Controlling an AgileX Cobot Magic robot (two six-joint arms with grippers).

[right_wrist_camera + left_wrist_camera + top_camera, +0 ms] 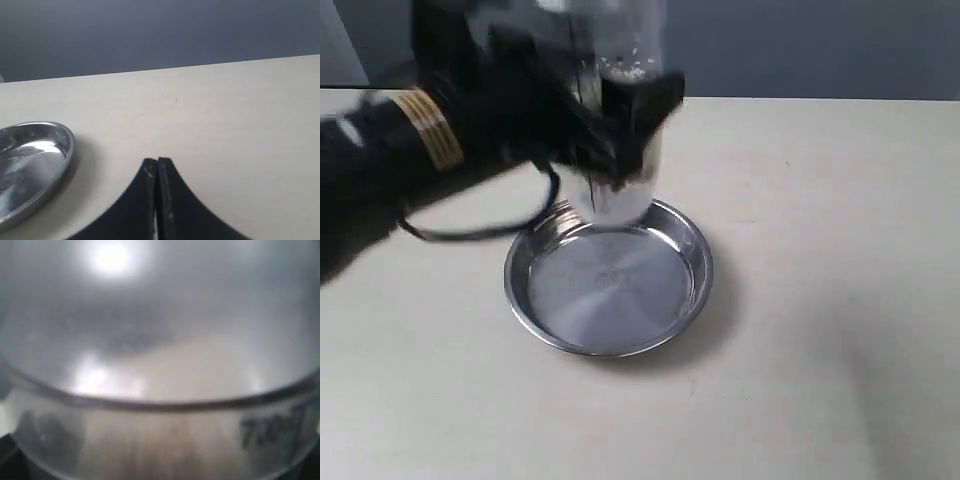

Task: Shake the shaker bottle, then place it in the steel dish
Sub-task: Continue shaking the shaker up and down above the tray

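The shaker bottle (620,190), blurred, is pinched by the left fingers (642,108) at the steel dish's (610,295) 12 o'clock rim. The right fingers (167,200) are pressed together over the bench (230,125).

Table: we saw a pale cream, matte table (820,200) that ran back to a dark grey-blue wall (800,45).
On it: the steel dish (608,290) sat flat on its base.
Dish: it was round, shallow and shiny, with a low sloped rim.
Beside the dish: we noted a soft shadow (720,300) on the table along the dish's right edge, touching the rim.
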